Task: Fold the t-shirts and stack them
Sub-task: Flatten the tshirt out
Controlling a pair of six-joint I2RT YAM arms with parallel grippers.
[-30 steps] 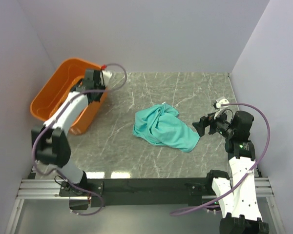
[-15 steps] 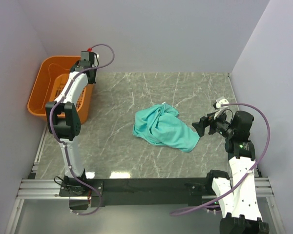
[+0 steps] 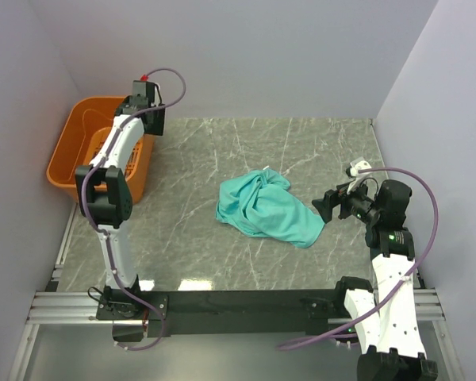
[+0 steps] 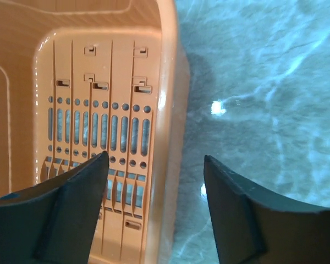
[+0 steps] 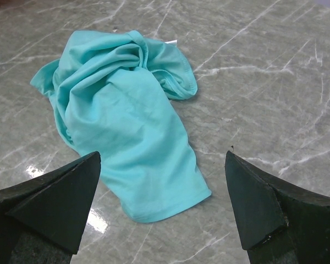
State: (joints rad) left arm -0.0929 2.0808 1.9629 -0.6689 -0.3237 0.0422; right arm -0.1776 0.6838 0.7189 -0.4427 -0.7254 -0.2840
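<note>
The right arm (image 3: 390,238) held the right jaws spread wide and empty, well above the desk (image 3: 317,151), aimed at the t-shirt (image 3: 263,208) from just beside its near right end. The teal t-shirt lay crumpled in a loose heap about mid-desk, bunched at its far end, with a flatter flap trailing toward the right jaws. Farther back, the left arm (image 3: 115,159) reached over the orange basket (image 3: 63,155) at the far left corner. The left jaws were also parted, holding nothing, one finger above the slotted inside and the other above bare desk.
</note>
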